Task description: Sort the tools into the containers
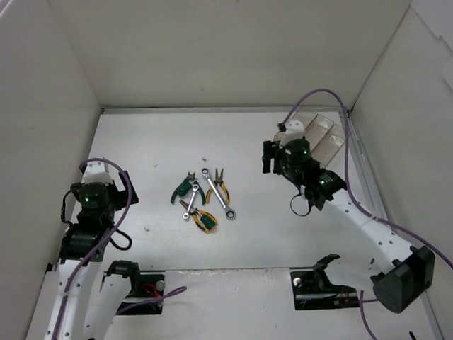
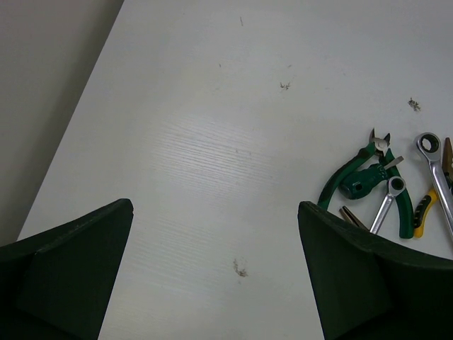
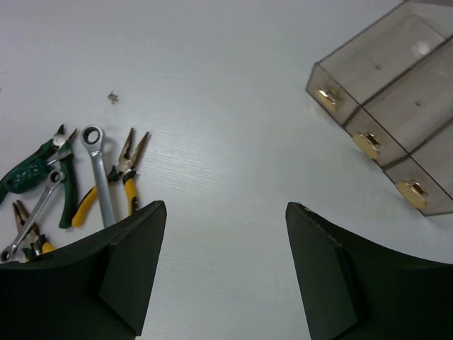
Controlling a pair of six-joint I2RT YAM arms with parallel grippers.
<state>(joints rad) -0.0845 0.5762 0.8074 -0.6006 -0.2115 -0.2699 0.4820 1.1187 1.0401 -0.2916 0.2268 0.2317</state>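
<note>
The tools lie in a loose pile mid-table: green-handled pliers (image 1: pixel 182 190), a small silver wrench (image 1: pixel 191 202), a long silver wrench (image 1: pixel 218 193), orange/yellow-handled pliers (image 1: pixel 220 185) and a yellow-and-green-handled tool (image 1: pixel 204 220). The brownish clear tray (image 1: pixel 322 134) sits at the far right, behind my right arm. My left gripper (image 2: pixel 216 212) is open and empty over bare table, left of the green pliers (image 2: pixel 368 177). My right gripper (image 3: pixel 225 209) is open and empty, between the pile (image 3: pixel 99 170) and the tray (image 3: pixel 396 92).
White walls close the table in on the left, back and right. The tray's near ends carry small gold knobs (image 3: pixel 368 144). A few specks (image 2: pixel 241 268) mark the table top.
</note>
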